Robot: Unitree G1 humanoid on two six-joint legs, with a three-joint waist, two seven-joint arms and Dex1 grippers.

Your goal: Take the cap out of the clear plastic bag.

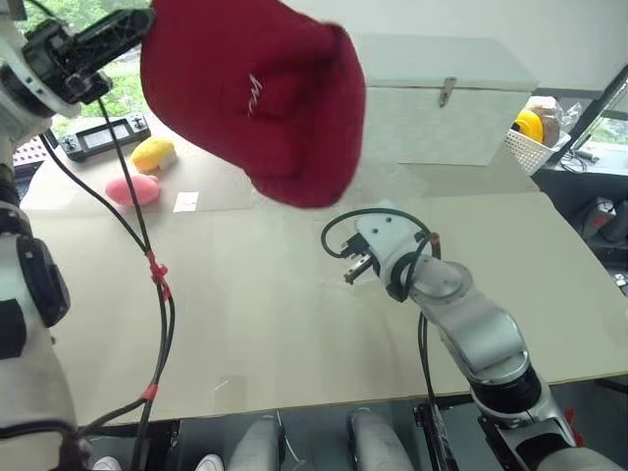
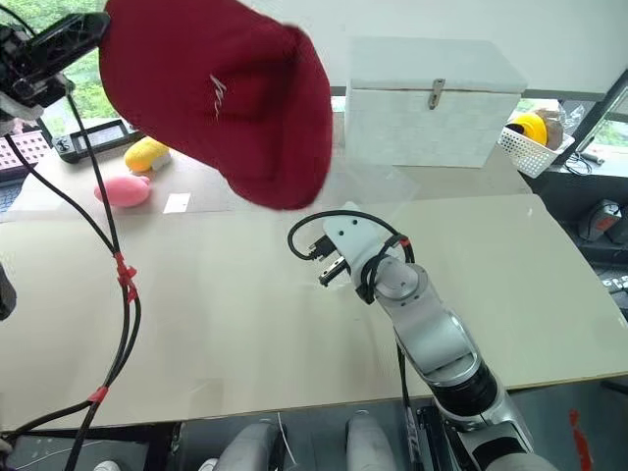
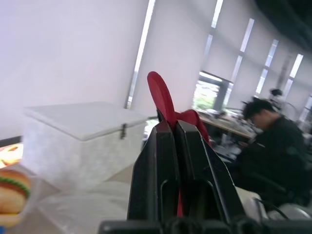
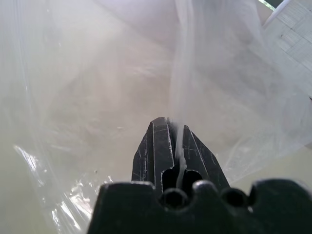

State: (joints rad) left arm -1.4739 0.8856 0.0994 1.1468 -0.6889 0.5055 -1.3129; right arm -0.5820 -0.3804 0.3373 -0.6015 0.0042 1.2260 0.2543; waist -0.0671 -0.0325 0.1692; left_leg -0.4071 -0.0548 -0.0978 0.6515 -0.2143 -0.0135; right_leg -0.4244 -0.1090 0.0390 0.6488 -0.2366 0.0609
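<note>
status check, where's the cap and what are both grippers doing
Left gripper shut on the cap, held high above the table. Right gripper shut on the clear plastic bag. Cap out of bag, nothing blocking.

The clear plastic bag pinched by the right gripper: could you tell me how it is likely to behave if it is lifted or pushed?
The clear plastic bag looks thin and wrinkled, so it would probably hang limp. It is see-through film, likely very light. The right gripper pinches only a narrow fold, and the glossy film could slip out.
</note>
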